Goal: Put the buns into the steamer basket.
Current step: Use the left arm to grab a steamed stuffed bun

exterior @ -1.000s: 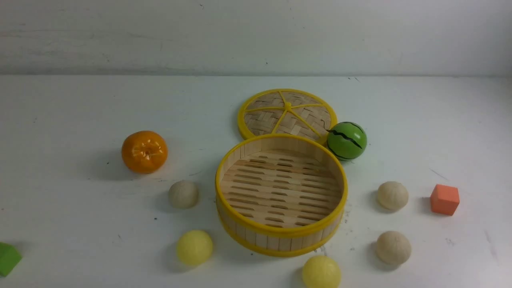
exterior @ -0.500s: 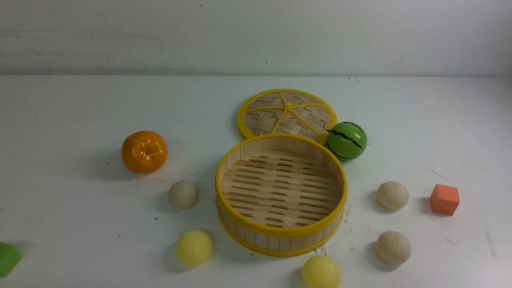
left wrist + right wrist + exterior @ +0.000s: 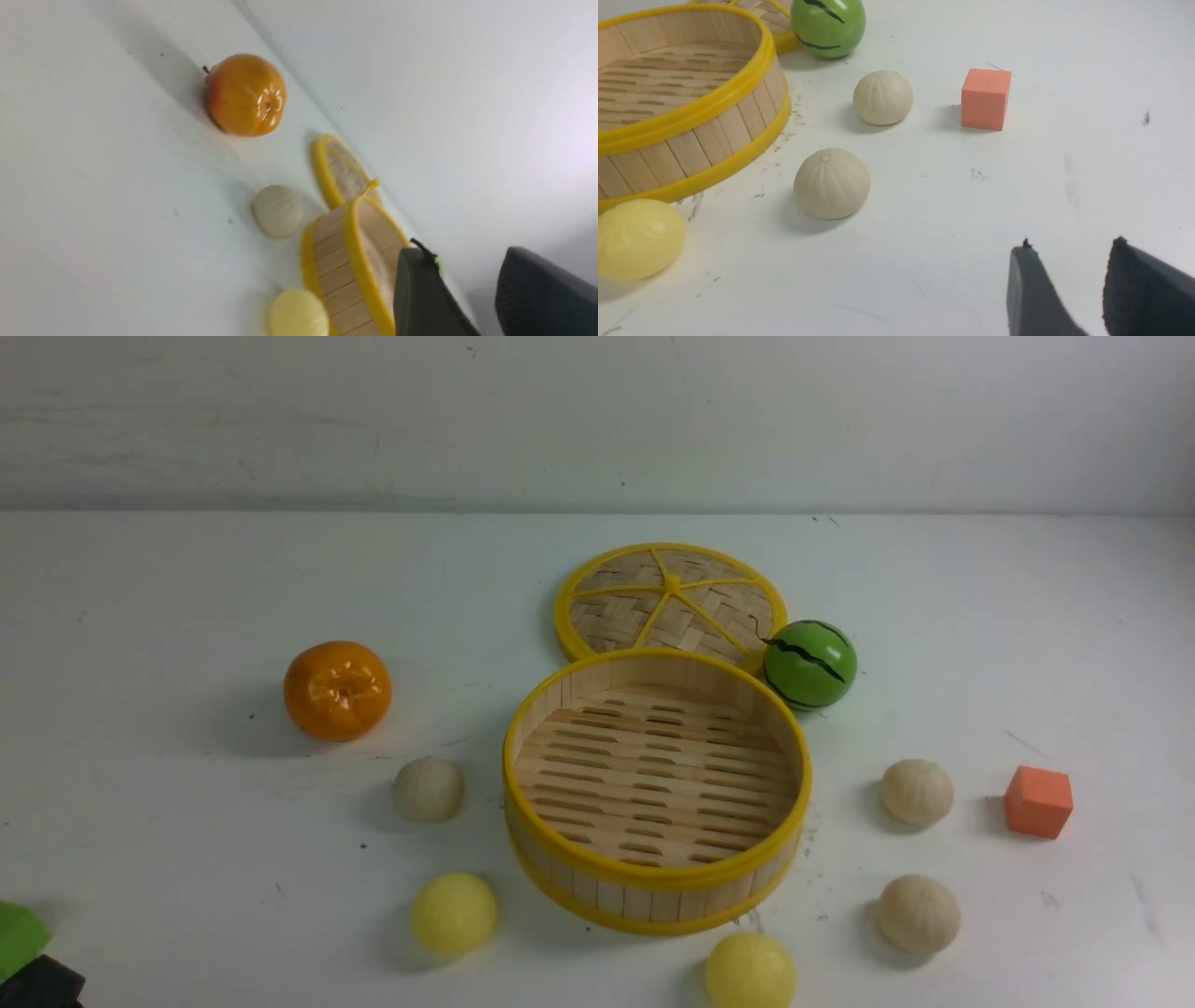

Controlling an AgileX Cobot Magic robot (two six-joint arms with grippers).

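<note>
On the table, front view, steamer basket (image 3: 653,896): central, open side up and empty. Its lid (image 3: 670,602) lies flat just behind it, presumably so buns can drop straight in.
Front view, buns: all five are outside, ringed around the basket. They are the left beige bun (image 3: 428,789), left yellow bun (image 3: 454,914), near yellow bun (image 3: 750,971), far right beige bun (image 3: 917,792) and near right beige bun (image 3: 918,914).
Front view, non-buns: orange (image 3: 337,690) well left; green striped ball (image 3: 809,665) against the lid's edge.
Left wrist view, left gripper (image 3: 462,266): fingers apart with nothing between. It faces the two left buns, likely this arm's share.
Right wrist view, right gripper (image 3: 1069,261): fingers parted and empty over bare table. The near right beige bun is closest, probably its first pick.
Right wrist view, bun look: beige ones are matte with faint pleats meeting at a top nub; the yellow one is smoother and slightly glossy.
</note>
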